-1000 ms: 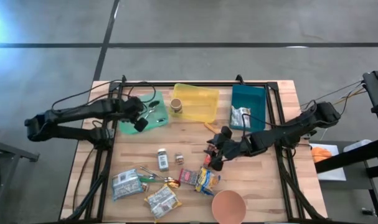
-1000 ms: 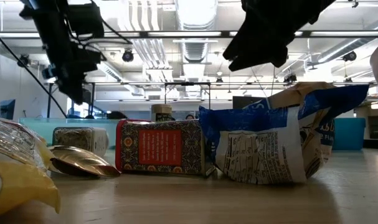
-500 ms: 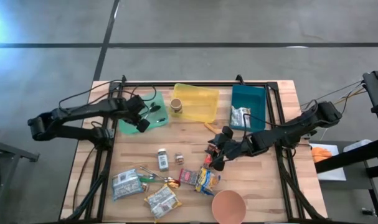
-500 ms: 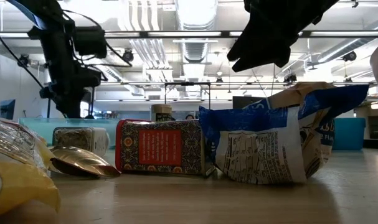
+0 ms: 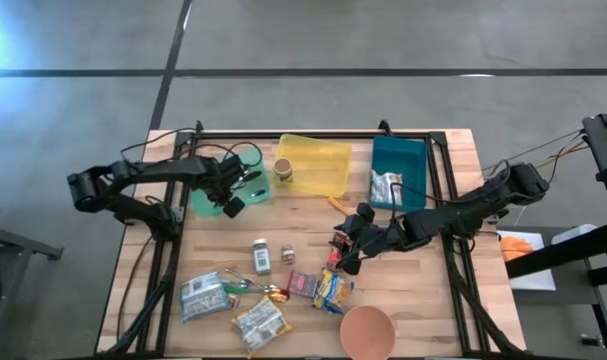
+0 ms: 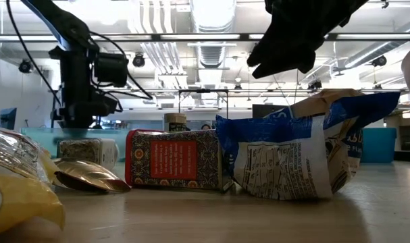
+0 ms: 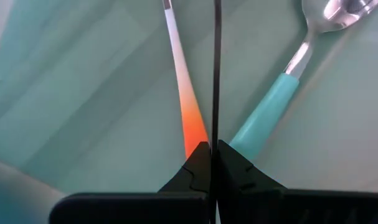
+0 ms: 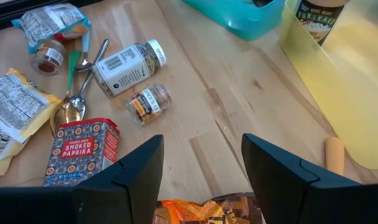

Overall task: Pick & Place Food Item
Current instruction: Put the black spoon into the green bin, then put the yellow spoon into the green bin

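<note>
My left gripper (image 5: 232, 207) points straight down over the near edge of the green tray (image 5: 208, 200) at the far left, shut on a thin dark strip (image 7: 215, 68) seen edge-on. Under it in the tray lie a teal-handled spoon (image 7: 282, 87) and an orange-handled utensil (image 7: 187, 106). My right gripper (image 8: 201, 180) hangs open above the table's middle, over an orange snack bag (image 8: 201, 213), with nothing between its fingers. A red smoked-paprika tin (image 8: 80, 149), two spice jars (image 8: 129, 62) and spoons (image 8: 73, 106) lie on the wood beyond it. My left gripper pinches the thin dark strip between its two shut fingertips (image 7: 201, 158), at the strip's upper end (image 7: 215, 134). The fingers come from above, pointing down, and the strip runs on below them toward the tray floor. Whether its lower end touches the tray does not show.
A yellow tray (image 5: 323, 170) with a seasoning jar (image 5: 283, 168) and a teal bin (image 5: 398, 165) stand at the far edge. Snack bags (image 5: 203, 295), (image 5: 261, 322) and a terracotta bowl (image 5: 368, 331) lie near the front. An orange stick (image 5: 338, 203) lies beside the yellow tray.
My left gripper has sunk toward the green tray and tipped until it points straight down, staying shut.
</note>
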